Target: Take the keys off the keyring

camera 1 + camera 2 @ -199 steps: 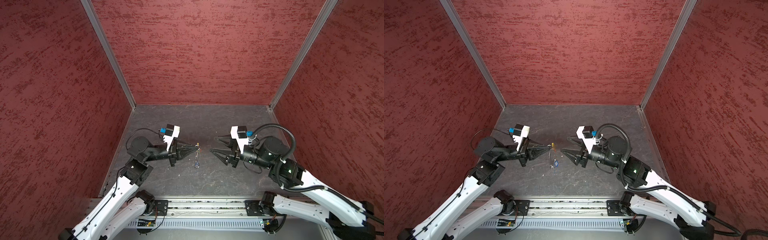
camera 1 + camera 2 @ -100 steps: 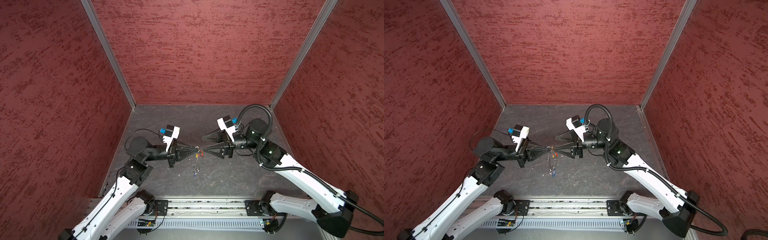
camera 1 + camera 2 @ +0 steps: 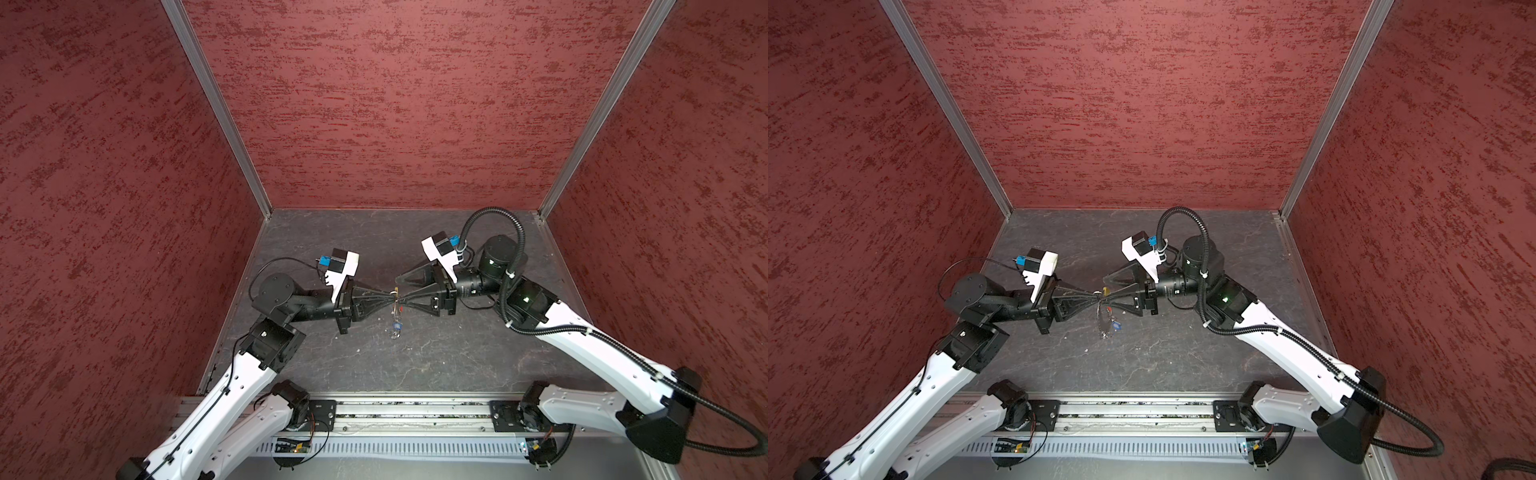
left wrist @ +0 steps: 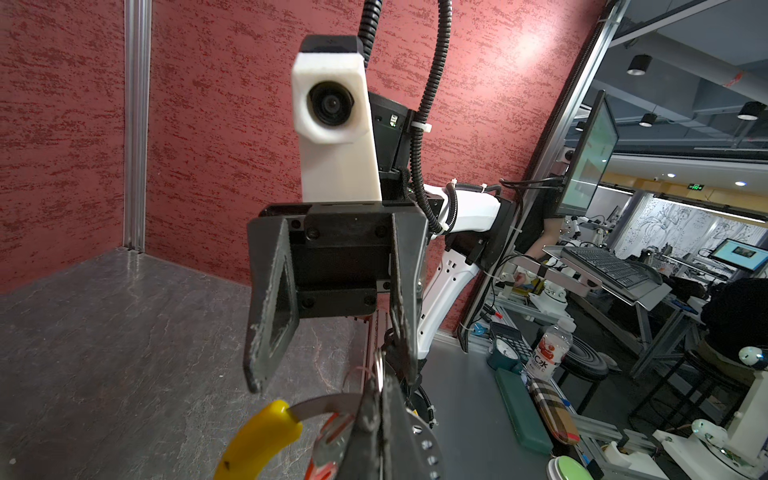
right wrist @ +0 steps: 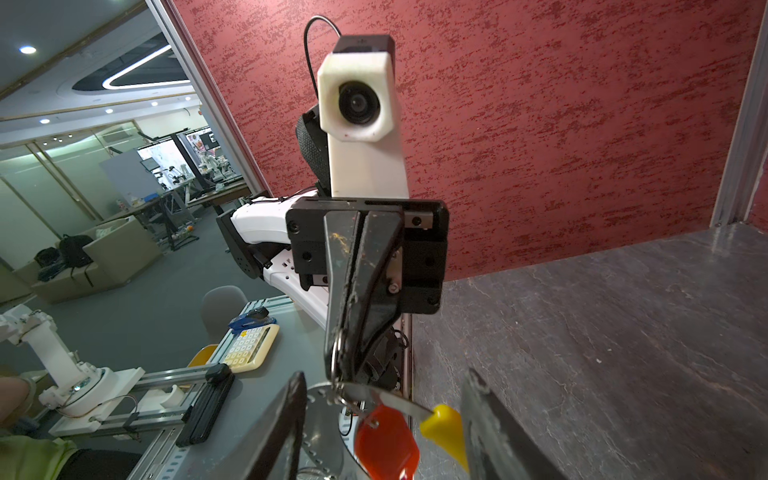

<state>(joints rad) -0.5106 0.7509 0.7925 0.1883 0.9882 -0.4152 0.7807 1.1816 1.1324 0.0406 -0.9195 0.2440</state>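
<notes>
My left gripper [image 3: 390,295] is shut on the keyring [image 3: 397,291], holding it in the air above the dark floor. In the left wrist view its shut fingertips [image 4: 376,399] pinch a silver ring, and the keyring's yellow section [image 4: 257,440] curves away beside them. The keys hang below: the red-tagged one [image 5: 386,440] and the blue-tagged one [image 3: 1116,326]. My right gripper [image 3: 399,289] faces the left one tip to tip. Its jaws are open on either side of the yellow section [image 5: 446,428] and the red tag, without touching them; one finger [image 5: 490,424] shows clearly.
Red textured walls [image 3: 395,104] close in the back and both sides. The dark stone-look floor [image 3: 436,353] spreads under the arms. An aluminium rail [image 3: 407,415] runs along the front edge.
The right arm has swung in from the right until its open jaws straddle the keyring at the left gripper's tips, and the jaws have narrowed a little. The left gripper stayed shut and nearly still.
</notes>
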